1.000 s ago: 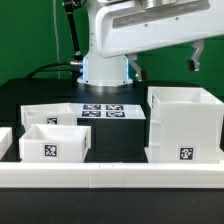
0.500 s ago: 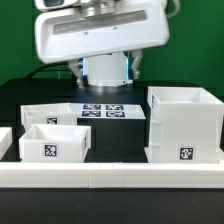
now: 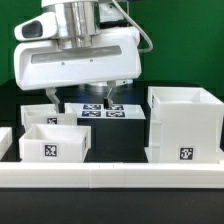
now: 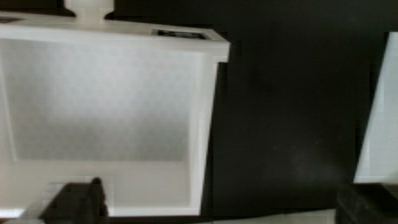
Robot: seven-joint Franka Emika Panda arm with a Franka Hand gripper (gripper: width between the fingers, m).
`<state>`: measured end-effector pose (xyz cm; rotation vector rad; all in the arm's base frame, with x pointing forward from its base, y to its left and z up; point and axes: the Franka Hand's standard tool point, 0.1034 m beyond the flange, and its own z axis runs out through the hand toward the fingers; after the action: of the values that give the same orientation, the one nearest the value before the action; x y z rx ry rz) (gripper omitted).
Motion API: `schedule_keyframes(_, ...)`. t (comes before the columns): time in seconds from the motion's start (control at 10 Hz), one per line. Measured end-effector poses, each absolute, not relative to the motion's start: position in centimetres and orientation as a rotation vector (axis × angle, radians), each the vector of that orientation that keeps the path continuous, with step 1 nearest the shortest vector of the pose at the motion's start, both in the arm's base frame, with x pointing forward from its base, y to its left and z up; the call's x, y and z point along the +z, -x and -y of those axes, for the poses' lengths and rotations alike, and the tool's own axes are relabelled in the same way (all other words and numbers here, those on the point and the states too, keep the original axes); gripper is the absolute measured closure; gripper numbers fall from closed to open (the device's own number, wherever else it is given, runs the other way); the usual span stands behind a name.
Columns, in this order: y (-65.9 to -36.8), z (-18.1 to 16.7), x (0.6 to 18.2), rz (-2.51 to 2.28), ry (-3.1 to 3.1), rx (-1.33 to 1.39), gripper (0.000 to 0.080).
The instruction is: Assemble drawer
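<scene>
The drawer's tall white casing (image 3: 185, 125) stands at the exterior view's right, its tag facing front. Two shallow white trays sit at the left: one in front (image 3: 52, 143) with a tag, one behind it (image 3: 47, 114). My gripper (image 3: 80, 98) hangs open and empty just above the front tray, with its dark fingers (image 3: 55, 97) spread wide. In the wrist view the gripper (image 4: 222, 202) looks down into a tray (image 4: 107, 110). One fingertip (image 4: 75, 198) is over the tray's inside and the other is beyond its side wall, over dark table.
The marker board (image 3: 100, 111) lies flat behind the trays, partly hidden by my hand. A long low white border rail (image 3: 110, 176) runs along the front. Another white piece (image 3: 4, 139) shows at the left edge. A white surface (image 4: 381, 110) fills the wrist view's edge.
The hand has swung from the exterior view's upper right to the left and come down, so the fingers now hang over the front tray. The casing and the trays have not moved.
</scene>
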<state>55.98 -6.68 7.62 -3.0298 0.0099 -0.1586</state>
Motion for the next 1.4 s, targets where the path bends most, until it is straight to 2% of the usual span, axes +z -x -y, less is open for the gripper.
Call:
schedule_keyframes(0.1,-56.2,6.7,7.0,-0.006,3.042,-0.182,0.0151)
schedule_keyframes(0.6,-56.1,6.7,6.8,-0.013,3.041,-0.174,0.0151)
schedule_keyframes(1.2,-54.6,7.7,1.5,-0.101,3.075,-0.137,0.0151)
schedule_keyframes(1.4,-54.3,7.9,0.7,-0.098,3.091,-0.161,0.0151)
